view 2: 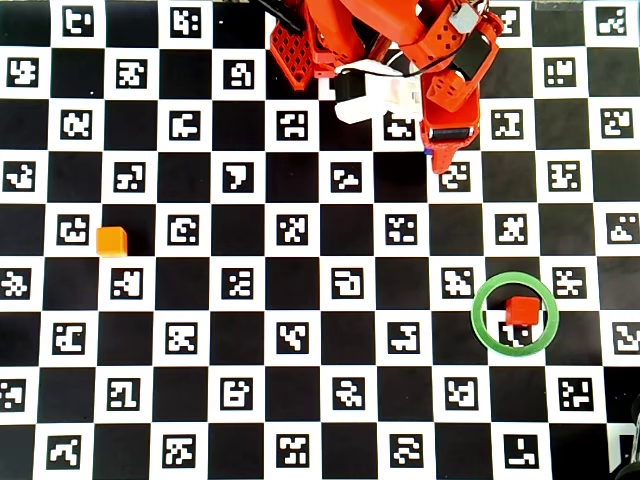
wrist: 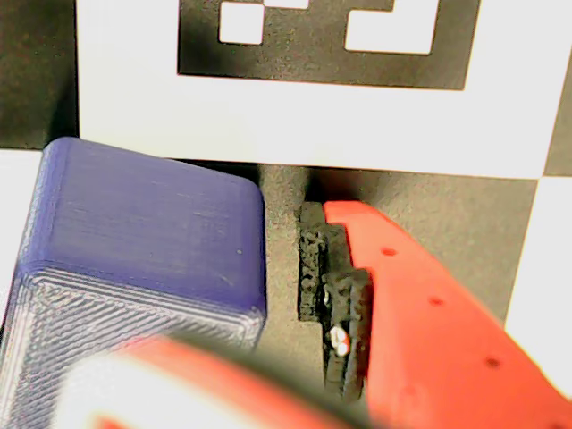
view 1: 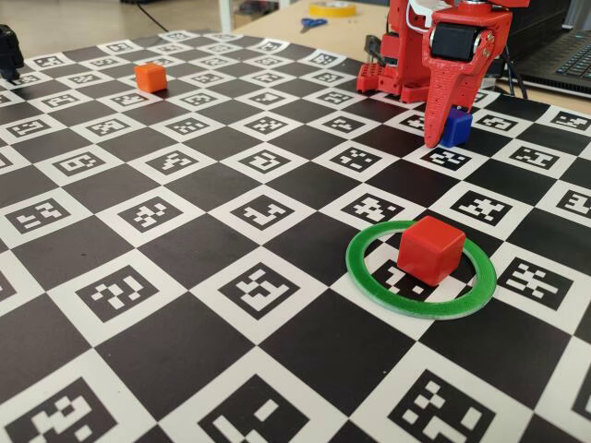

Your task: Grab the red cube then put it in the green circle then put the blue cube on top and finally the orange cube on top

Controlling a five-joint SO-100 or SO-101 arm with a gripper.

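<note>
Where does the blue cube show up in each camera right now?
Fixed view: blue cube upper right, on the board right beside the gripper tip.
Wrist view: blue cube fills the left half, beside the padded finger.
Overhead view: almost hidden under the arm; only a blue sliver upper right.
Shared landmark: the gripper itself, in all three views.

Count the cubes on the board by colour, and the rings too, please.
Red cube: 1
Blue cube: 1
Orange cube: 1
Green circle: 1
Total: 4 things, 3 cubes and 1 ring.
</note>
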